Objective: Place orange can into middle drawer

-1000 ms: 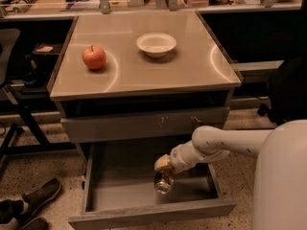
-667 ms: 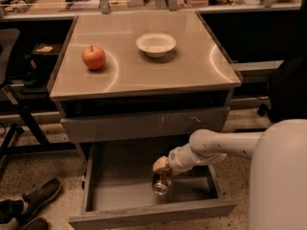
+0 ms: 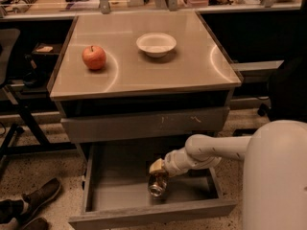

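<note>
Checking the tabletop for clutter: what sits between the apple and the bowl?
Nothing: the camera view shows bare tabletop between the apple and the bowl. The hand is down in the open drawer, at the can.

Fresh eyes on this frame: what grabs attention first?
The white arm reaching in from the right, with the gripper down inside the open middle drawer, right at the orange can near the drawer's front centre. Next, the red apple and the white bowl, standing apart on the cabinet top above.
</note>
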### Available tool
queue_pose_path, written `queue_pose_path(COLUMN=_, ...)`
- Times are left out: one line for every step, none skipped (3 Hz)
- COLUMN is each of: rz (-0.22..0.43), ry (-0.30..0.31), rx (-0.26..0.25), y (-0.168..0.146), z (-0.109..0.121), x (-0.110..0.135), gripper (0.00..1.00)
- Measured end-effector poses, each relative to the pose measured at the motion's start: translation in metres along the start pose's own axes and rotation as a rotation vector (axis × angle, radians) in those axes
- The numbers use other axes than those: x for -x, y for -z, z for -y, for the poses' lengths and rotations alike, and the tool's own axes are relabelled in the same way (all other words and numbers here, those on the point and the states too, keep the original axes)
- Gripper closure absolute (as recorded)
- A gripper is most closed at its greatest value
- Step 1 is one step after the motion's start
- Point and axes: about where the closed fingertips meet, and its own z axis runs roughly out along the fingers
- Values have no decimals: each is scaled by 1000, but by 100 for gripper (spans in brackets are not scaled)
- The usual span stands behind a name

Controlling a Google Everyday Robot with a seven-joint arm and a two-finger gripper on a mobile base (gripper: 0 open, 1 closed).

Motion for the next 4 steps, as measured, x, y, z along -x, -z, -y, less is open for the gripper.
queue_pose_path(rz=2, ry=-14, rx=-9, y=-12, z=9, x=3, gripper=100)
queue_pose_path(rz=2, ry=-28, rx=-13, y=-21, z=17, x=7, gripper=100)
queue_pose_path(rz=2, ry=-47, rx=-19, y=-29, z=26, x=10, gripper=100)
queue_pose_path(rz=2, ry=-47, rx=-19, y=-29, z=26, x=10, gripper=81)
